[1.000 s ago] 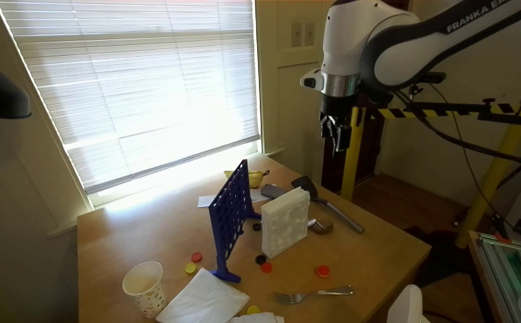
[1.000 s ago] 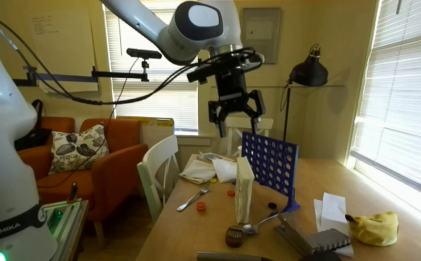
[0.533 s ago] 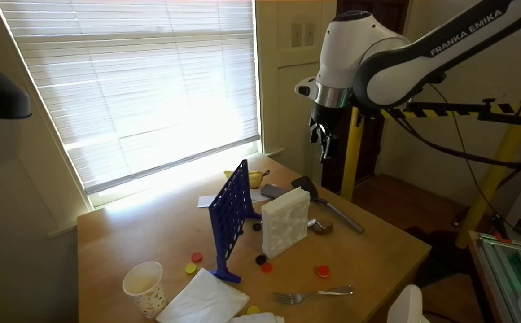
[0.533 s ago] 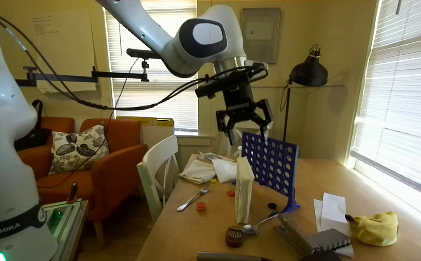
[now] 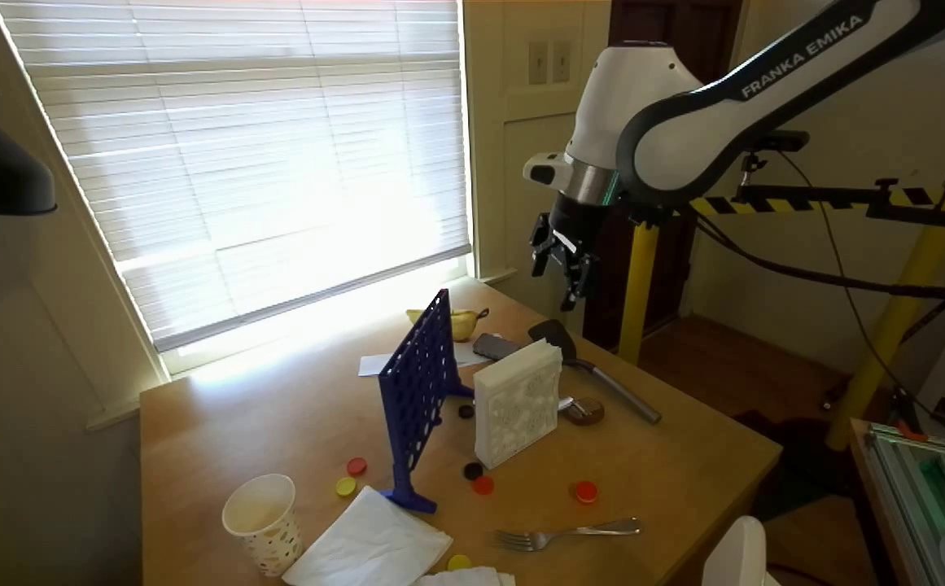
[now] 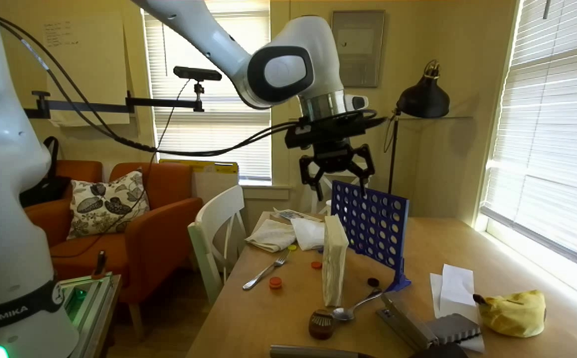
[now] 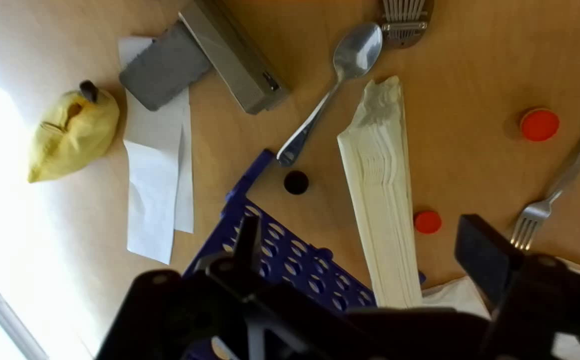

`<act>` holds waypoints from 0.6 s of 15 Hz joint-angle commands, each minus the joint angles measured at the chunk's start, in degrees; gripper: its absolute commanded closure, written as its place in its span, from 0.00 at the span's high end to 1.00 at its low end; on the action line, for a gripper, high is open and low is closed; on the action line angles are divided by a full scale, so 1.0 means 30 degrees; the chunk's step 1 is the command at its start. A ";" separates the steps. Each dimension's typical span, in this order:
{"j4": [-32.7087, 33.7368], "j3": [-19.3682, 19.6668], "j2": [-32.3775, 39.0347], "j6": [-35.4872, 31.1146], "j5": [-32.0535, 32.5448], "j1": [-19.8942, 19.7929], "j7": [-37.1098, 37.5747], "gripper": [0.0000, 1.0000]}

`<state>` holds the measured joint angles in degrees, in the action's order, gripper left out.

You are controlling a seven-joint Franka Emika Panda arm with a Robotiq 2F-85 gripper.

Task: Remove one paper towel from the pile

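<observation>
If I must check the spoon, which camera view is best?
The wrist view: it shows the whole spoon, large, from above. In an exterior view the spoon looks smaller; in an exterior view the pile hides most of it.

"How did the paper towel pile (image 5: pixel 518 404) look?"
"Off-white and many-layered, one broad face embossed. It stood on edge."
"And where?"
"A little right of centre in all three views; in the wrist view it slanted, its upper end ragged."
</observation>
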<state>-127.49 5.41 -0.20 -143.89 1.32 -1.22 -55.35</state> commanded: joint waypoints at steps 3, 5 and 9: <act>0.0999 -0.0621 0.1704 0.0139 -0.4638 -0.0530 -0.6990 1.00; 0.1345 -0.0669 0.2014 0.0429 -0.5939 -0.0874 -0.8340 1.00; 0.2304 -0.0668 0.2652 0.1680 -0.7525 -0.1619 -0.9935 0.99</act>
<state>-124.14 4.34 5.47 -142.37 -17.12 -3.86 -80.99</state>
